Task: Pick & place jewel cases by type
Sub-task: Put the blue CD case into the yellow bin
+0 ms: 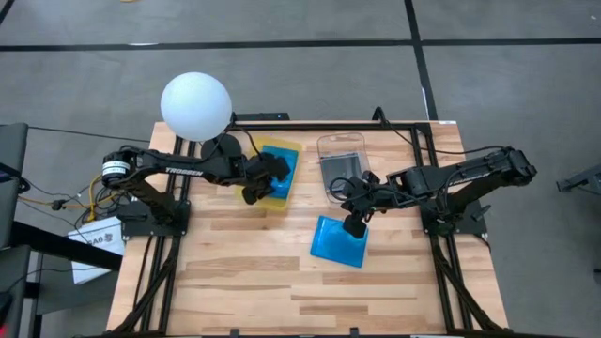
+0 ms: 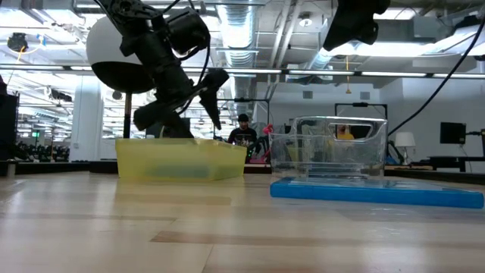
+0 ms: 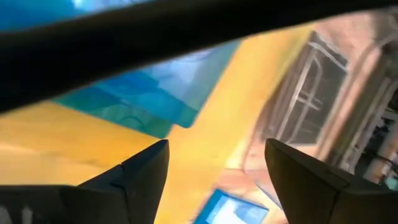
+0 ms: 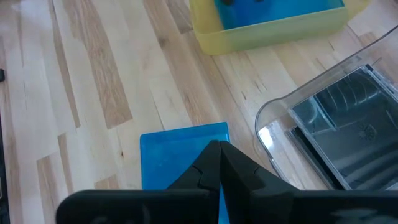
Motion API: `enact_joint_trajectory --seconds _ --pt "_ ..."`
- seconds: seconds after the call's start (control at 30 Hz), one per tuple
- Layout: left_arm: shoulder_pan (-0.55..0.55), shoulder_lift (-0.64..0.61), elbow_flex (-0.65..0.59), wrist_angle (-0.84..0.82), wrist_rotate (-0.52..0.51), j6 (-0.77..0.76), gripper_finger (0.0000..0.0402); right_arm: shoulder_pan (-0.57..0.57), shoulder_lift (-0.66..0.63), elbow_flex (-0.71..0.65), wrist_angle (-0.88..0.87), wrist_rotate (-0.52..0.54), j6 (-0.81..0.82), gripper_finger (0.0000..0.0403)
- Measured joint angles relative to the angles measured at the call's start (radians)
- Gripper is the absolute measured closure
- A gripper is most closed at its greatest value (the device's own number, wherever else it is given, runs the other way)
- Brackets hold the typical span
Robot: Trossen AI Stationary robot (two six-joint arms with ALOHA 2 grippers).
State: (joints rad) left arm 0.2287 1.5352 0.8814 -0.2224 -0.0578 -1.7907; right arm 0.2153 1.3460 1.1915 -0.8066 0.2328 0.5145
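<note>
Flat, blue jewel case point(image 1: 339, 242) lies corner-skewed on table point(image 1: 244, 282).

In the high view's centre, the left gripper point(image 1: 263, 183) covers part of the blue jewel case point(image 1: 285, 169) in the yellow tray point(image 1: 293, 150). At the low view's top right, the right gripper point(image 2: 350, 26) is cut off by the frame's upper edge, but its fingertips can be seen there. In the left wrist view the upper half is blurred, with a dark bar across the tray, and the clear container point(image 3: 323, 93) at right is smeared.
</note>
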Motion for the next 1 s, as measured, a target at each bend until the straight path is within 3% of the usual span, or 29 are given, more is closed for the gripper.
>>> enact_joint_trajectory --seconds 0.2,0.47,0.7,1.0 --pt "0.0 0.0 0.0 0.144 0.031 0.13 0.0141 0.0 0.0 0.0 0.0 0.0 -0.002 0.0403" --pt "-0.049 0.0 0.045 0.349 0.182 0.326 0.0141 0.0 0.0 0.0 -0.021 -0.074 -0.037 0.0403" --pt "-0.17 0.0 0.149 0.301 0.199 0.449 0.0141 0.014 0.0 0.0 -0.128 -0.076 0.052 0.0403" --pt "-0.365 0.0 0.196 0.046 0.045 0.534 0.0141 0.174 0.0 0.0 -0.18 -0.069 0.193 0.0403"
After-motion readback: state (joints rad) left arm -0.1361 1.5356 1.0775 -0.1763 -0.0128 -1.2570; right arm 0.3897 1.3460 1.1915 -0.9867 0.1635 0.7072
